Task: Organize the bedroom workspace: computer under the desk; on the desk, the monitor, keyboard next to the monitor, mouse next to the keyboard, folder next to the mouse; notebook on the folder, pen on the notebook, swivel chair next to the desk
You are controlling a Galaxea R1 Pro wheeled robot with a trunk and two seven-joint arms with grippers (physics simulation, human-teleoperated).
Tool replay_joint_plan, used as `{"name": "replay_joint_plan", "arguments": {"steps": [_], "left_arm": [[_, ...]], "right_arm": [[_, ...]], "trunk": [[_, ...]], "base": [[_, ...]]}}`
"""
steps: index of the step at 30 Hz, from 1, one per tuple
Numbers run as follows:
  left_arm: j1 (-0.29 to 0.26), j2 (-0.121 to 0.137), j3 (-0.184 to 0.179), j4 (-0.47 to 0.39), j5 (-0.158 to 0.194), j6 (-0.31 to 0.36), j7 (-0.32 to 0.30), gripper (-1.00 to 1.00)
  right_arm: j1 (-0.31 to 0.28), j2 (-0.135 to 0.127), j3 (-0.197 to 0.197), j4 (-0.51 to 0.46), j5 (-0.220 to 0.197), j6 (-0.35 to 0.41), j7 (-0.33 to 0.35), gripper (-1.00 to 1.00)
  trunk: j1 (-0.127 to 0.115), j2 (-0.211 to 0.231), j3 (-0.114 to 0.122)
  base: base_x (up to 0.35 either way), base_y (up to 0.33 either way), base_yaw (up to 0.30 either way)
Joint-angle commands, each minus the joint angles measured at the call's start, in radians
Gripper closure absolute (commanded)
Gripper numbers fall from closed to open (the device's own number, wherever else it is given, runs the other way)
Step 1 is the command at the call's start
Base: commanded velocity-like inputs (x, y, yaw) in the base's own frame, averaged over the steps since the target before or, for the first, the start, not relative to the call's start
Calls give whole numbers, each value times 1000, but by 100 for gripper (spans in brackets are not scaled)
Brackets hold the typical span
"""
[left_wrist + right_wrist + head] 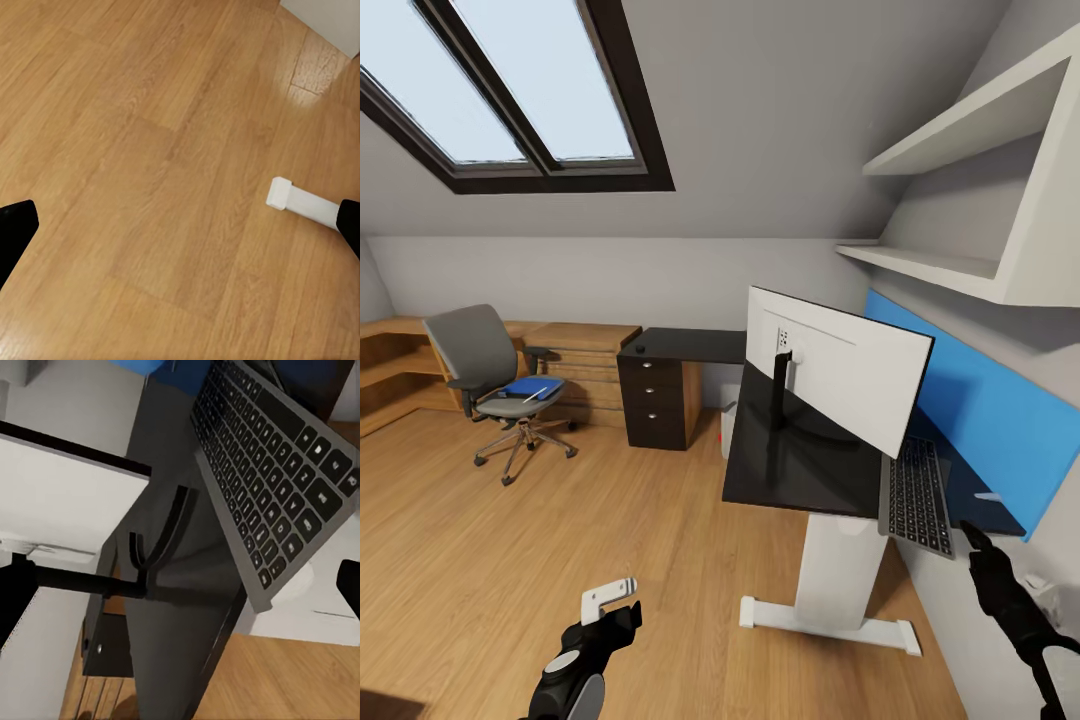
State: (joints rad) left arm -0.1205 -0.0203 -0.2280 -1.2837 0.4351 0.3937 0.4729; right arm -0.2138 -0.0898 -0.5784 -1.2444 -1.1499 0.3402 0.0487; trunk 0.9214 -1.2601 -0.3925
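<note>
Far left, the padded grey chair (488,385) carries the blue folder (528,387) with the thin white pen (537,394) on it; a notebook there is too small to tell. The left gripper (180,225) hangs spread over the wood-plank floor (510,540). The glossy black desk (800,455) holds the monitor (838,368), white back showing. The grey keyboard (916,496) juts past the desk edge. The right gripper (180,585) is spread; its fingertips are in view.

glossy black desk (800,470): monitor (840,375) on stand, back to camera; keyboard (916,497) beside it, overhanging front edge.
</note>
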Motion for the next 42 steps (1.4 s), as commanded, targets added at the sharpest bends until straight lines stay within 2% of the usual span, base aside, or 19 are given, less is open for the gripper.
{"name": "replay_joint_plan", "arguments": {"steps": [1,7,17,34,38,39,40,42], "left_arm": [[-1,0,-2,-2,9,2,9,-100],[-1,0,-2,-2,9,2,9,-100],[-1,0,-2,-2,9,2,9,-100],[-1,-1,-3,-2,9,2,9,-100],[-1,-1,-4,-2,8,2,9,-100],[-1,0,-4,-2,8,2,9,-100],[-1,-1,-4,-2,8,2,9,-100],[-1,-2,-3,-2,8,2,9,-100]], "right_arm": [[-1,9,2,0,-4,-17,2,-100],[-1,23,7,-2,-7,-49,2,-100],[-1,35,7,-7,-11,-56,7,-100],[-1,40,3,-10,-12,-58,9,-100],[-1,42,3,-8,-29,-59,9,-100],[-1,42,3,-8,-48,-60,9,-100],[-1,42,3,-8,-85,-60,8,-100],[-1,42,4,-7,-102,-60,7,-100]], "trunk": [[4,-8,-4],[27,-50,-23],[65,-120,-55],[130,-239,-108],[146,-267,-120],[150,-274,-123],[153,-281,-127],[161,-295,-133]], "base": [[0,0,0],[0,0,0],[0,0,0],[0,0,0],[0,0,0],[0,0,0],[0,0,0],[0,0,0]]}}
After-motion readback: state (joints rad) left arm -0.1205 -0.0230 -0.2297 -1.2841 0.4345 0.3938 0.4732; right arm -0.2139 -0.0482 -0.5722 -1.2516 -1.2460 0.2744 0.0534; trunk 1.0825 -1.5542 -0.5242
